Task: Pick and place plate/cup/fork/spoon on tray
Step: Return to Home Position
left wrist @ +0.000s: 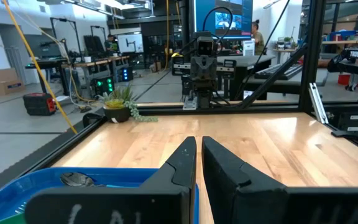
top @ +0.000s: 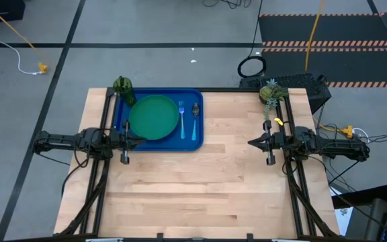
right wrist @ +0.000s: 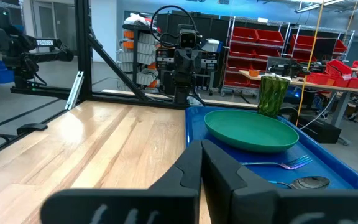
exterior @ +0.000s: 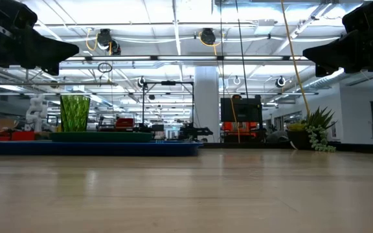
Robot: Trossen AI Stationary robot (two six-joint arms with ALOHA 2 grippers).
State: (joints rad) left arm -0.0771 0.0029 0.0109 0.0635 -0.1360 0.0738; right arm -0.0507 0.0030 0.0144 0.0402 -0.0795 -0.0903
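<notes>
Wood table (top: 200, 188); end effectors (top: 140, 140) (top: 251, 142) closed, empty.

From table height, the raised edge of the large bright blue plastic tray (exterior: 89, 147) hides the small silver-tined fork (top: 181, 119) and the dark-bowled, blue-handled spoon (top: 195, 122) inside it. In the left wrist view the spoon's handle seems to pass behind the left gripper (left wrist: 198, 144).

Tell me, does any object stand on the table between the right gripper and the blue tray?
No, nothing visible does. Between the right gripper and the tray lies only bare table. The potted plant stands at the far edge, off that line. The left gripper waits by the tray's near edge.
</notes>
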